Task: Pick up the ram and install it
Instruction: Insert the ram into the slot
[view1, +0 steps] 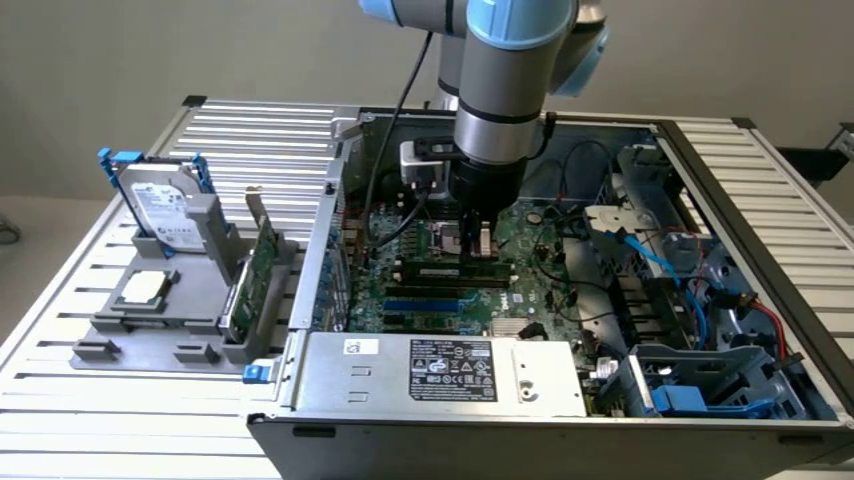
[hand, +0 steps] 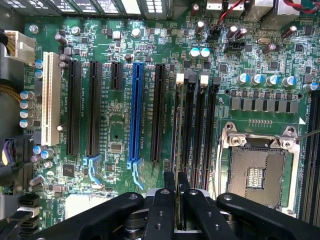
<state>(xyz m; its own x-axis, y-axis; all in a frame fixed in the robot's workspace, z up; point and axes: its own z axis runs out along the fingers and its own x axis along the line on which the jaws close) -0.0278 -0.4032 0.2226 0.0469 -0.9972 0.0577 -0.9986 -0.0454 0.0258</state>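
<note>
Green ram (hand: 176, 205) pinched, gripper (hand: 176, 176) vert. over mobo (hand: 125, 40).

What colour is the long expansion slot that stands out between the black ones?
Blue: the slot, best seen in the wrist view.

The robot arm (view1: 514, 60) runs off the exterior view's top edge. In the wrist view, the ram (hand: 177, 207) is seen edge-on. Print on the power supply label (view1: 454, 368) is too small to read.
</note>
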